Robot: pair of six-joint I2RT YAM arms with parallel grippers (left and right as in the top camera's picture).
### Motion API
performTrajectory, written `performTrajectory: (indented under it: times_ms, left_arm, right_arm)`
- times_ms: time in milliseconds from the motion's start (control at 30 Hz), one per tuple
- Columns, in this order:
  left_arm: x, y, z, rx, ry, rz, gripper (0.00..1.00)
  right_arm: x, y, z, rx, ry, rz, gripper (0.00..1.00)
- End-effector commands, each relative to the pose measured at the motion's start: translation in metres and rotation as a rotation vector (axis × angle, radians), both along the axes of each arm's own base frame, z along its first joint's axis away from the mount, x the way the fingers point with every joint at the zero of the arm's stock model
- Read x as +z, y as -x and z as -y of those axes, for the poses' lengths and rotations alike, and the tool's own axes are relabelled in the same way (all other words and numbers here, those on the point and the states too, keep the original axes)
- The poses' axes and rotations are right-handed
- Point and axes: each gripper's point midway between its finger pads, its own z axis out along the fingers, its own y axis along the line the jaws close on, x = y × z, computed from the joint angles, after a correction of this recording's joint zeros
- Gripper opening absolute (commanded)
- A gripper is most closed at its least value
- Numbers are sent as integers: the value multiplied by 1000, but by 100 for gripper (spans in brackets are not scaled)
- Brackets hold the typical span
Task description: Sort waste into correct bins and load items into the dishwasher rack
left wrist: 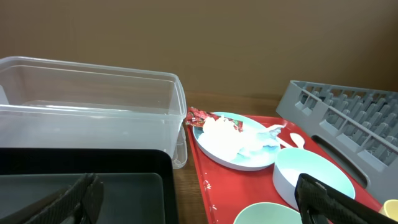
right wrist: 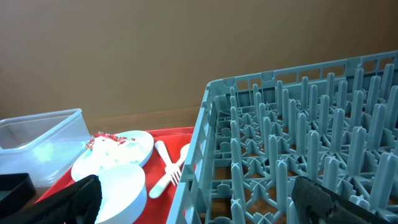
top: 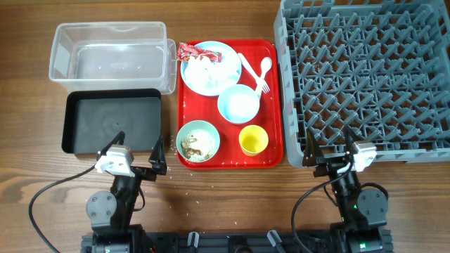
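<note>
Wrapper [top: 188, 50] and white paper [top: 207, 70] lie on the plate [top: 228, 60] at the far end of the red tray [top: 275, 105], well ahead of the left gripper [top: 138, 147] and off to its right. The wrapper's red strip runs roughly crosswise to that gripper's line of reach. It overhangs the plate rim on the side toward the tub [top: 109, 49], and the paper is bunched just beyond it, toward the plate's middle. Scraps [top: 197, 145] sit in the green bowl [top: 178, 139], just right of the left gripper's right finger and a little ahead of it.

The left fingers are spread wide and hold nothing. They hover at the near right corner of the black tray [top: 112, 123], with the tub straight beyond it. The right gripper [top: 329, 144] is also wide and empty, at the near edge of the rack [top: 365, 77]. The cup [top: 254, 140], blue bowl [top: 239, 104], fork [top: 253, 74] and spoon [top: 265, 67] lie to its left.

The left arm looks nearer to both kinds of waste; the right would have to cross the whole red tray. Since the strip's long axis lies about parallel to the gap between the left fingers, a wrist turn would probably be needed to pinch it across its narrow width.
</note>
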Motion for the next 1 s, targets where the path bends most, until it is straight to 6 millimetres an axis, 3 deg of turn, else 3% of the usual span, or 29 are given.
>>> performTrajectory:
  times_ms: [0, 600, 800, 967]
  left_arm:
    - [-1, 0, 0, -1, -19, 7, 100]
    - [-1, 0, 0, -1, -3, 5, 100]
    - [11, 1, 7, -41, 60, 41, 100]
    - [32, 3, 7, -43, 52, 122, 100]
  right_arm:
    - [1, 0, 2, -12, -2, 7, 100]
    - [0, 1, -5, 29, -86, -17, 100]
    - [13, 5, -17, 101, -63, 17, 100]
    - [42, 12, -22, 131, 23, 98, 100]
